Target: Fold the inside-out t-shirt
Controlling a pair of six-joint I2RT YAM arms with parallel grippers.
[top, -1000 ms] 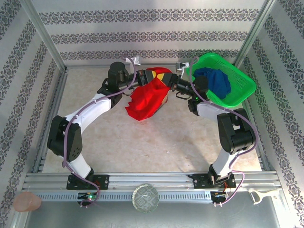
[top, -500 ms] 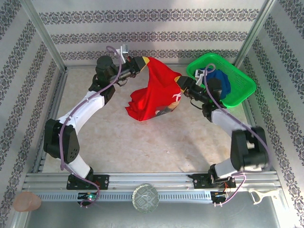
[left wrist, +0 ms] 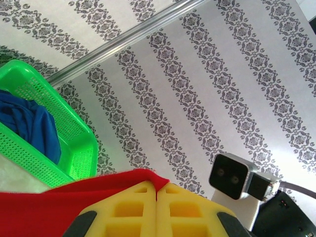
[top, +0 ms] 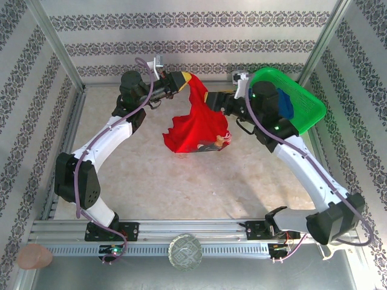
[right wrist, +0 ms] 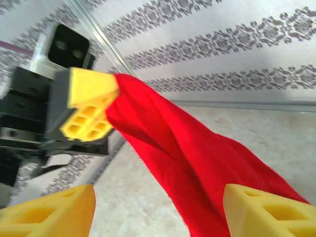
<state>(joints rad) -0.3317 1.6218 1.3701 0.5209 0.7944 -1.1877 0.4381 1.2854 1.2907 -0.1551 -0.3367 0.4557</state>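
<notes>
The left claw point(top: 183, 81) is clenched on one edge of the red t-shirt point(top: 198, 124) and holds it up off the table point(top: 181, 187). Seen from its own wrist, its two yellow fingers point(left wrist: 123, 212) are pressed flat together, with a fold of red cloth coming out to one side of them.

From that grip the t-shirt hangs down in a twisted band and slopes toward the right claw point(top: 216, 103). Its lower part lies bunched on the table, below and between the two claws. A little pale print shows at the hem nearest the right claw.

The right claw is released, with its yellow fingers point(right wrist: 52, 212) spread wide. The red band runs through the gap between them and passes close to one finger. I cannot tell whether it touches that finger. Straight ahead of this claw, the left claw pinches the cloth's upper end.

A green basket point(top: 305, 96) sits just behind the right claw, on its outer side. A blue garment point(top: 284, 104) lies inside it.
</notes>
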